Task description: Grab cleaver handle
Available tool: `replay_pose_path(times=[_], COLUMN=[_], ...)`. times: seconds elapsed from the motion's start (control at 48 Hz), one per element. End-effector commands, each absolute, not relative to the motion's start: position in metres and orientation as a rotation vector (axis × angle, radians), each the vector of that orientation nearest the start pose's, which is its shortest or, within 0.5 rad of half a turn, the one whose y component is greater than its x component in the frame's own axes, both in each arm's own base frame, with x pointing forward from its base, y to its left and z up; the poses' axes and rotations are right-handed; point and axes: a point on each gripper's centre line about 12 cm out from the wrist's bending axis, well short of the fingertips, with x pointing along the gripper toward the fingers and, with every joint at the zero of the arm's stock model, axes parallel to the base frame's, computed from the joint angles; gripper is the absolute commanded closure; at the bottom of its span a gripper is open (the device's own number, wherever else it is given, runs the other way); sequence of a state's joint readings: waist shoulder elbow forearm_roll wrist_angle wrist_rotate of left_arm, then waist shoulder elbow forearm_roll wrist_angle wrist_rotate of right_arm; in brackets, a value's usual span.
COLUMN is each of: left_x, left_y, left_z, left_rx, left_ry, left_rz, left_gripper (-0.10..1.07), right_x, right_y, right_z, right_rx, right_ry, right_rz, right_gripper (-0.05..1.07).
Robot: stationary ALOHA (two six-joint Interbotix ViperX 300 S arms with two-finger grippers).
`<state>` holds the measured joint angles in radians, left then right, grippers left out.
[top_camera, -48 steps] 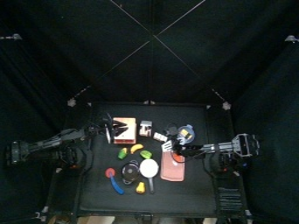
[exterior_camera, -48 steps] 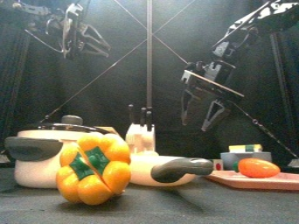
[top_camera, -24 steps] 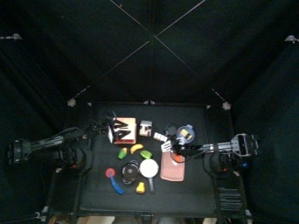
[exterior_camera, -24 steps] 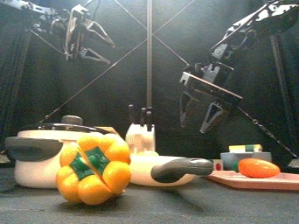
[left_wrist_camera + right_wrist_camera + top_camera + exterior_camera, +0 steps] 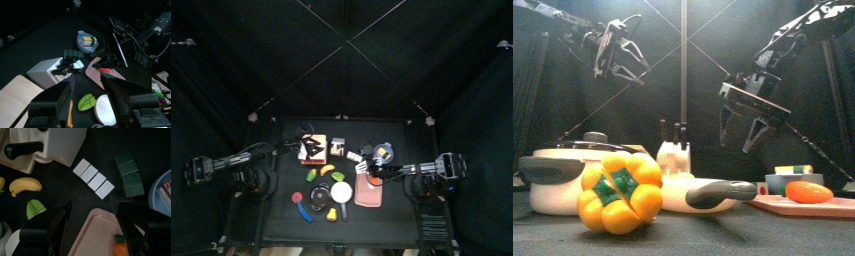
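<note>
The left tool [image 5: 620,68] has just shifted a little, left of the table's middle. It is high above the table, its jaws spread wide with nothing between them. The right tool [image 5: 743,138] has not stirred: it hangs over the right half of the table, jaws apart and empty.

The cutting board [image 5: 370,192], a flat salmon slab, lies right of the table's middle toward the front edge, with a small orange piece [image 5: 808,192] resting on it.

To my eye the left arm is making the approach, but it is well apart from the cutting board. The yellow pepper [image 5: 620,192] and pot [image 5: 573,165] sit untouched near the front, just left of the middle.
</note>
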<state>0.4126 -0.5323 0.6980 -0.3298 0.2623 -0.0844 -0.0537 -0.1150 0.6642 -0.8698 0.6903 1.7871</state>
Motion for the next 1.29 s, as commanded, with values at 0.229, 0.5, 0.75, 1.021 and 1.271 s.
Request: replay_pose_path(times=[0.229,0.5,0.75,1.021,1.271], left_x=[0.28,0.288,0.304,0.313,0.344], left_y=[0.122,0.117,0.105,0.099,0.096], left_z=[0.325,0.323,0.309,0.278,0.265], left_rx=[-0.504,-0.451,-0.427,-0.477,-0.453], left_ry=[0.375,0.481,0.473,0.483,0.5], left_rz=[0.469,0.578,0.697,0.837,0.873], left_gripper=[0.21,0.21,0.2,0.2,0.2], right_x=[0.331,0.33,0.327,0.322,0.32], right_y=[-0.076,-0.076,-0.075,-0.075,-0.074], right_z=[0.196,0.195,0.19,0.188,0.186], right_rx=[0.704,0.704,0.701,0.703,0.698], right_ry=[0.617,0.621,0.634,0.641,0.65], right_rz=[-0.964,-0.965,-0.97,-0.973,-0.976], right_gripper=[0.08,0.08,0.08,0.08,0.08])
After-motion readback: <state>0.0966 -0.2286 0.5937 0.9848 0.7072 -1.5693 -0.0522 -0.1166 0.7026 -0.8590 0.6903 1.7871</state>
